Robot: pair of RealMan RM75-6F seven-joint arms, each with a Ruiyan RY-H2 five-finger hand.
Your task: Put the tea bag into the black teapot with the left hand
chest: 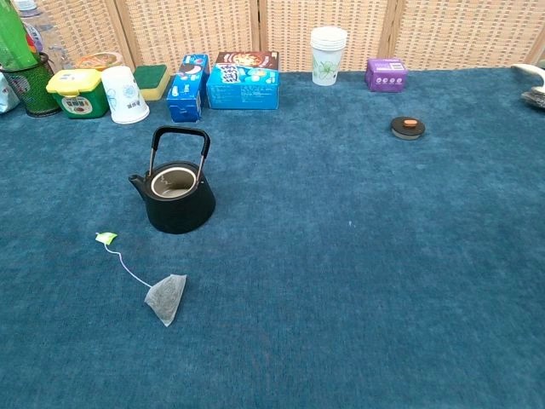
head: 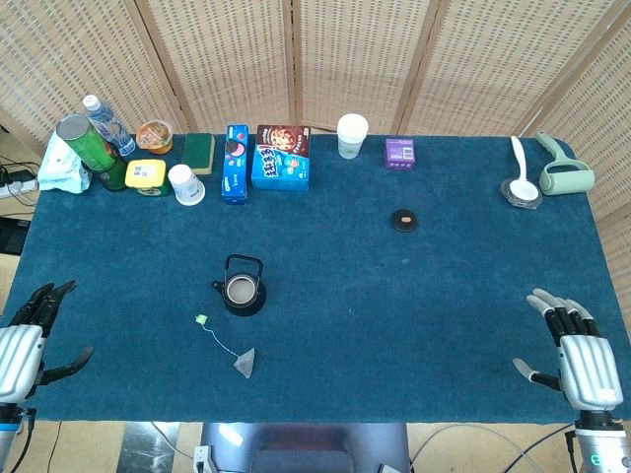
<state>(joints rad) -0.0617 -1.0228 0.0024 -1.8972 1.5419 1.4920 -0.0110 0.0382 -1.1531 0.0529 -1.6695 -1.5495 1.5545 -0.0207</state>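
Observation:
A black teapot [head: 242, 287] [chest: 177, 196] stands open-topped on the blue cloth, left of centre, its handle upright. Just in front of it lies a grey tea bag [head: 245, 363] [chest: 166, 297], with a thin string running to a small green tag [head: 201, 319] [chest: 106, 239]. My left hand [head: 30, 335] hovers at the table's left front corner, fingers spread, holding nothing, well left of the tea bag. At the right front corner my right hand [head: 577, 350] hovers with fingers apart and nothing in it. Neither hand shows in the chest view.
The teapot's lid [head: 405, 220] [chest: 408, 127] lies right of centre. Along the back edge stand a paper cup [head: 352, 135], blue boxes [head: 281, 157], a purple box [head: 399, 153], a white cup [head: 185, 184], a yellow-lidded tub [head: 146, 175] and a lint roller [head: 562, 172].

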